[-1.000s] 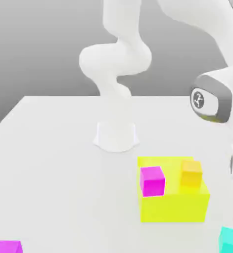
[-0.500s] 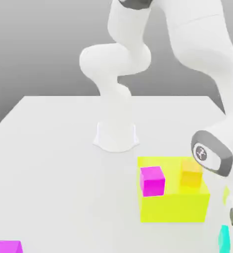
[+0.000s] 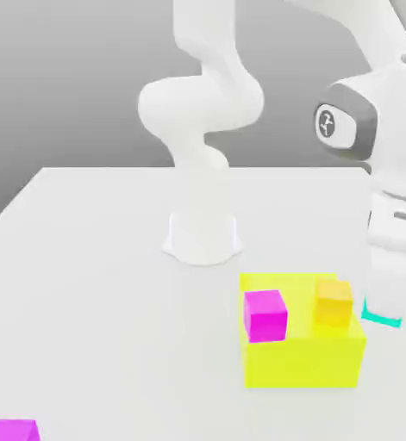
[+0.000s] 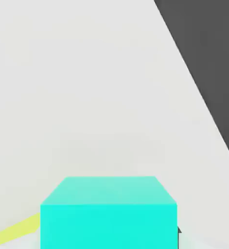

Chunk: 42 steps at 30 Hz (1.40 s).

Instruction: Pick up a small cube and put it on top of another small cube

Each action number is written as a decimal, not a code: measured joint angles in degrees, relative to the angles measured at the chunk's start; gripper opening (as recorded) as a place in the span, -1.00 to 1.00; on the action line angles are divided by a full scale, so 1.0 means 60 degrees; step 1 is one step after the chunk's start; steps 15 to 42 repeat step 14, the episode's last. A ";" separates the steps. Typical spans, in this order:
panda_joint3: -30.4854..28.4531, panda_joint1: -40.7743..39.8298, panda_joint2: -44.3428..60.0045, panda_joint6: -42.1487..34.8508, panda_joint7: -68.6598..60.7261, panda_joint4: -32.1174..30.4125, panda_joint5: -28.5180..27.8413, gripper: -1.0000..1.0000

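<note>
the gripper hangs at the exterior view's right, pointing down, with the white hand above it and the arm rising behind. its fingers are drawn in narrow and clamped on the cyan cube, of which a thin turquoise strip peeks out beneath the hand. the cube sits right at the fingertips, under the hand, and looks to be off the table, just beside the yellow block on the exterior view's right, near that block's top edge.

in the hand view the cyan cube looms close to the camera, its top face pale and its front face a stronger turquoise, level and square to the view. the pale table spreads beyond it, and a sliver of the yellow block shows beside the cube's lower corner. the table's edge cuts diagonally against the dark ground.

on the yellow block stand two small cubes: a magenta cube at its front on the exterior view's left, and an orange cube nearer the gripper. the orange cube is near the held cube but apart from it. a second magenta cube lies well apart on the table, at the exterior view's lower left corner. the arm's round base stands on the table behind the block.
</note>
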 joint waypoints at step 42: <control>0.0148 -0.0149 -0.0945 0.0921 0.1070 -0.1851 -0.0048 1.00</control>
